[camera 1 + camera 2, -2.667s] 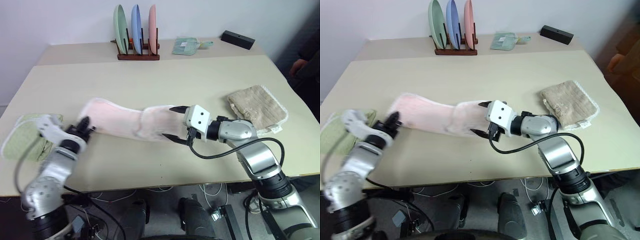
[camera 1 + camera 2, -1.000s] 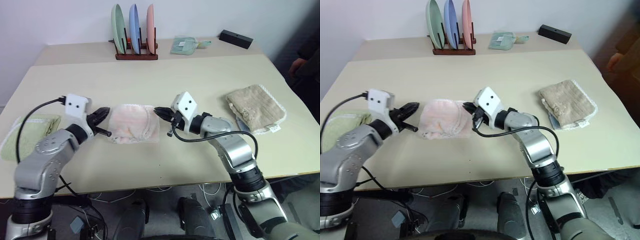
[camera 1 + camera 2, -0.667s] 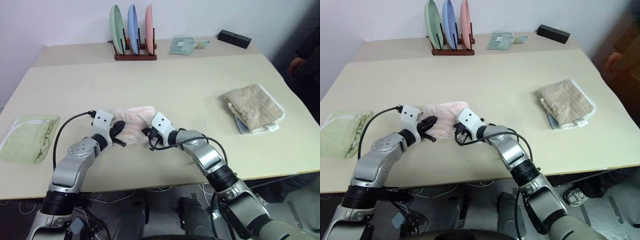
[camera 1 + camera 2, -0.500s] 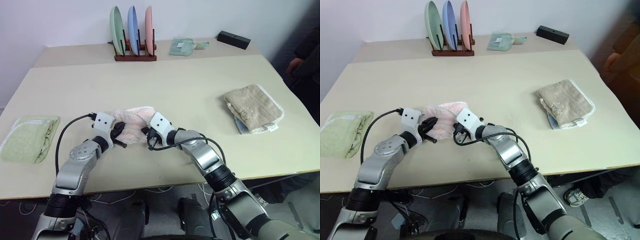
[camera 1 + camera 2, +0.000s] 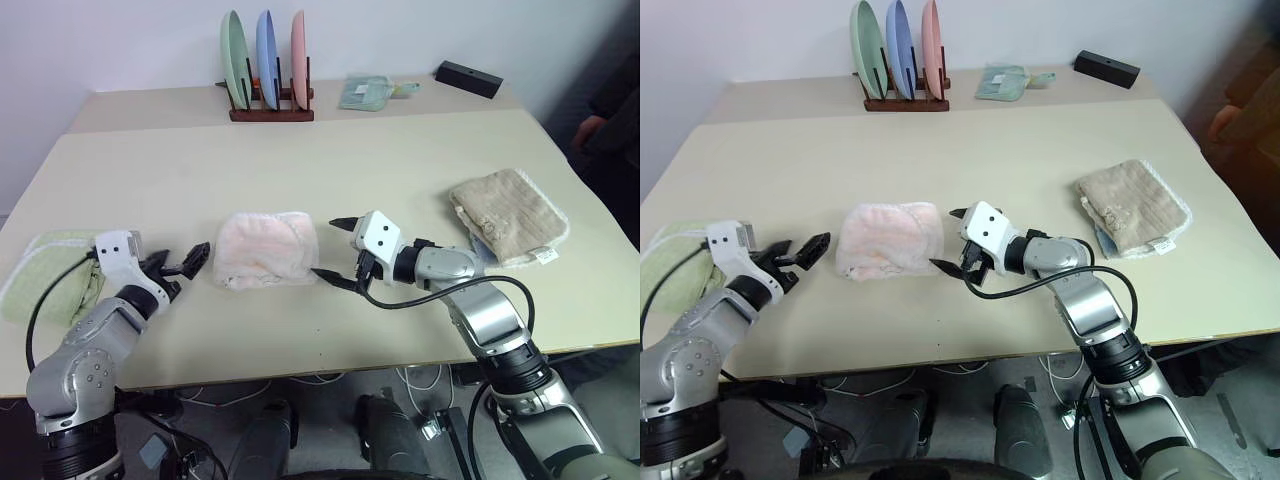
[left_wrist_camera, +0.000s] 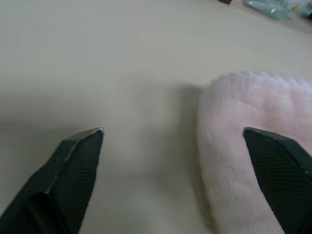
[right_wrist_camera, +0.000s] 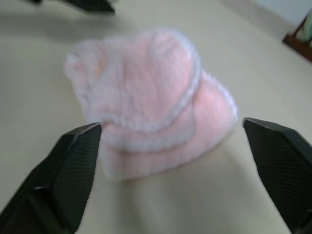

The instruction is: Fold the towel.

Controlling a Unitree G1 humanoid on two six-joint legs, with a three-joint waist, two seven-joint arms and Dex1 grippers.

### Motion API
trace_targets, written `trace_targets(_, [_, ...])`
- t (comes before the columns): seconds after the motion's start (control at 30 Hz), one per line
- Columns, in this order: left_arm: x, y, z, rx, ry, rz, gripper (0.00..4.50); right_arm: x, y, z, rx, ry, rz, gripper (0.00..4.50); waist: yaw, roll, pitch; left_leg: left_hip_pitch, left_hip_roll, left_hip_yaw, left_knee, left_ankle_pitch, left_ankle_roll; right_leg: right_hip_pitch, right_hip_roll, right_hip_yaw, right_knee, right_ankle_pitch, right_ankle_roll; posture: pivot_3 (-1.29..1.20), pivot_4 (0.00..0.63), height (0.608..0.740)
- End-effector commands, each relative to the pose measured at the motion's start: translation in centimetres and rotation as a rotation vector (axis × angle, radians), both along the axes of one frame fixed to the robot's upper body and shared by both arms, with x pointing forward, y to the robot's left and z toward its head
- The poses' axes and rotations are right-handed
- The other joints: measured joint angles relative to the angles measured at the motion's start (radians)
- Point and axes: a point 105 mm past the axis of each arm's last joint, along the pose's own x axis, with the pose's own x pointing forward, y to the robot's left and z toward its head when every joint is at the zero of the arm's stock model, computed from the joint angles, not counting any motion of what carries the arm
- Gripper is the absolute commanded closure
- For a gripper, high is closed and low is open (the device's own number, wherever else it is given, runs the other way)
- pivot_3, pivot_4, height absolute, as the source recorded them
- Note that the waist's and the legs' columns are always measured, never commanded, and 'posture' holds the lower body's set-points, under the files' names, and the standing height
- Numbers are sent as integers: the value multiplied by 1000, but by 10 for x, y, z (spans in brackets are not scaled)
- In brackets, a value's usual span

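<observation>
Towel (image 5: 266, 249) folded — both tools open

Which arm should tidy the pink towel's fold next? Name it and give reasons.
Left, probably. The left gripper is open right beside the towel, facing its left edge; the right gripper, also open, sits slightly higher.

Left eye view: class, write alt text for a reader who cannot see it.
A folded pink towel lies on a beige table between two open robot end effectors, left and right, neither touching it. A green cloth lies far left, a tan cloth right.
</observation>
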Motion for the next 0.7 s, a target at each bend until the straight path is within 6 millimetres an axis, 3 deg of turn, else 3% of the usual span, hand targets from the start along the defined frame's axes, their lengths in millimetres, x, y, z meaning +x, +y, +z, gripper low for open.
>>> trace_targets(0.03, [4, -12, -7, -146, 67, -16, 51, -13, 5, 11, 8, -65, 64, 0, 2, 0, 0, 0, 0, 0, 0, 0, 0, 1, 0, 0, 0, 0, 0, 0, 150, 738])
trace_targets(0.27, [9, -56, -14, -283, 140, -138, 51, -16, 9, 18, 35, -86, 65, 0, 3, 0, 0, 0, 0, 0, 0, 0, 0, 1, 0, 0, 0, 0, 0, 0, 150, 738])
trace_targets(0.37, [7, -75, -16, -284, 157, -206, 863, -15, 8, 21, 32, -101, 58, 0, 5, 0, 0, 0, -1, 0, 0, 0, 0, 1, 0, 0, -1, 0, 0, 0, 150, 738])
trace_targets(0.47, [6, -88, -12, -298, 148, -248, 2341, -16, 7, 22, 27, -108, 56, 0, 3, 0, 0, 0, -1, 0, 0, 0, 0, 1, 0, 0, -1, 0, 0, 0, 150, 738])
trace_targets(0.6, [7, -90, -9, -298, 138, -255, 4346, -17, 7, 22, 22, -113, 57, 0, 0, 0, 0, 0, 0, 0, 0, 0, 0, 1, 0, 0, -1, 0, 0, 0, 150, 738])
trace_targets(0.7, [9, -83, 1, -314, 78, -222, 4436, -19, 7, 22, 21, -113, 59, 0, -1, 0, 0, 0, 0, 0, -1, 0, 0, 1, 0, 0, -1, 0, 0, 0, 150, 738])
